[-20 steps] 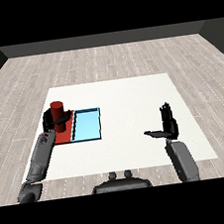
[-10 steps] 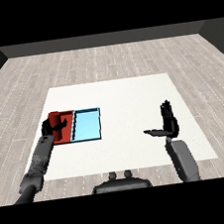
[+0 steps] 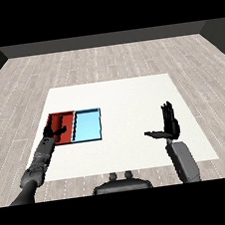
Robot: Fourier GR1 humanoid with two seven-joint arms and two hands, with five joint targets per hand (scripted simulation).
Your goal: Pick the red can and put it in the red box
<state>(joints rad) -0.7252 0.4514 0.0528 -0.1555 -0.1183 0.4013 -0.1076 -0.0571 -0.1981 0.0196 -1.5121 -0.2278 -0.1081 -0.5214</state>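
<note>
Left black hand (image 3: 55, 132) reaches into the flat red tray (image 3: 52, 122), grip and red can unreadable there so placement unconfirmed; right black hand (image 3: 170, 123) open, upright over white bench (image 3: 127, 97).

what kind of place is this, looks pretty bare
Likely a test room set up for a tabletop sorting trial: a white table on a grey plank floor with dark walls behind. On the table lie only a red tray and a light blue tray, side by side.
</note>
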